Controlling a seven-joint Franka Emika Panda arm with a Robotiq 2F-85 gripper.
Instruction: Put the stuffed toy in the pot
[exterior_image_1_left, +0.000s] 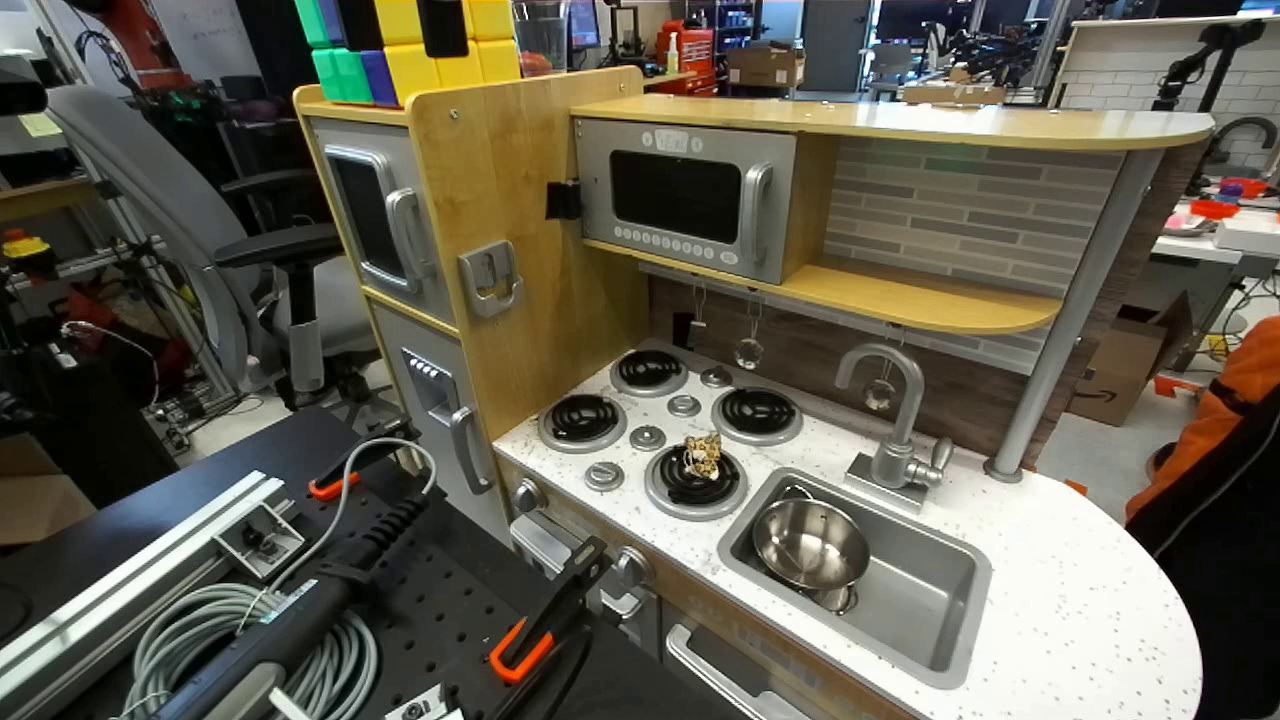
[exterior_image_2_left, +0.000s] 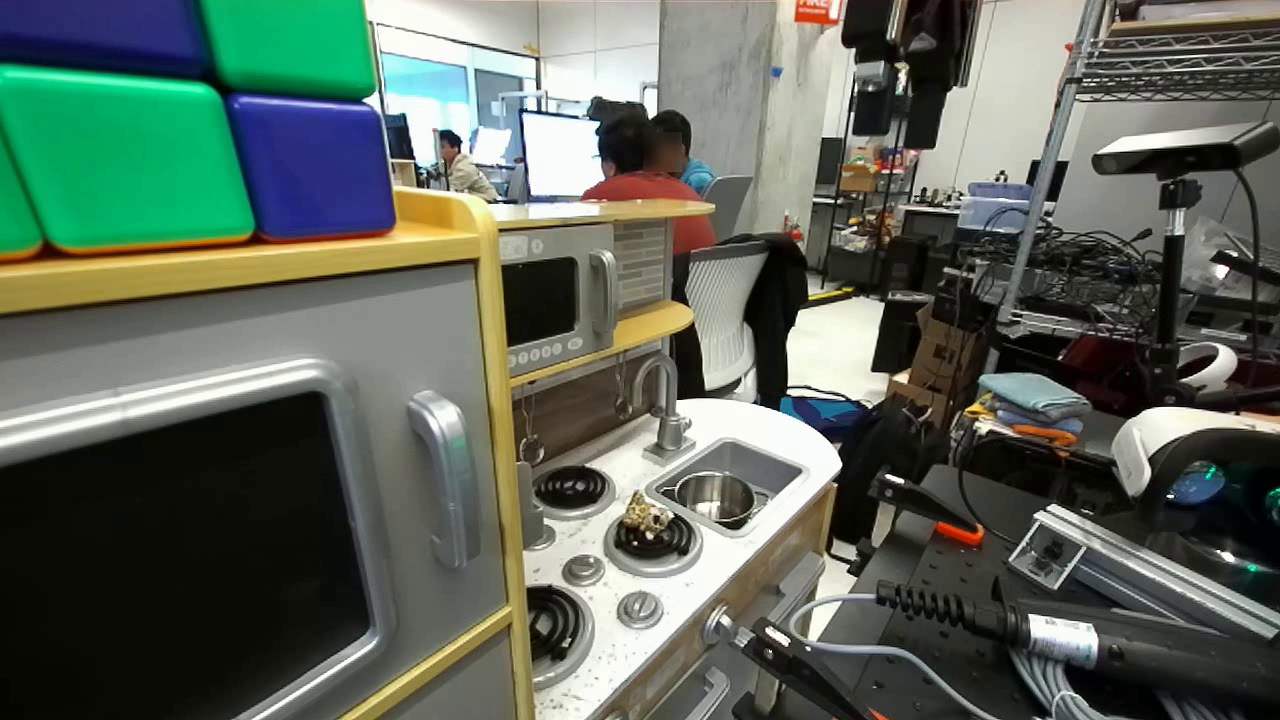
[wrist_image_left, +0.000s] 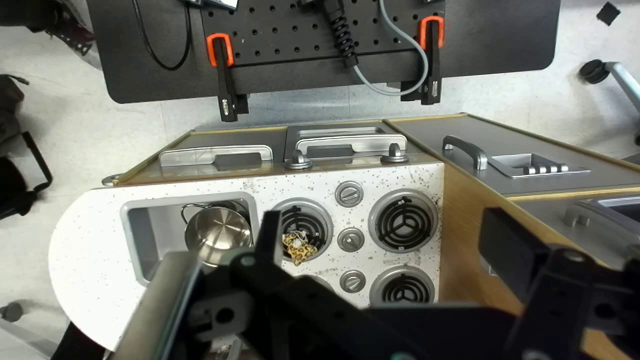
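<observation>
wrist view, gripper (wrist_image_left: 387, 237) spread wide, stuffed toy (wrist_image_left: 299, 248), spotted end toward rear burner (wrist_image_left: 319, 281), long axis unclear

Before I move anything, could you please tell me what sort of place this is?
Most likely a lab or workshop: a toy kitchen stands near a black table that holds coiled cable, and tangled wires lie on a metal shelf.

Space is open above stuffed toy (exterior_image_1_left: 702, 457) and pot (exterior_image_1_left: 810, 545); faucet (exterior_image_1_left: 908, 410) and shelf (exterior_image_1_left: 940, 296) obstruct behind.
</observation>
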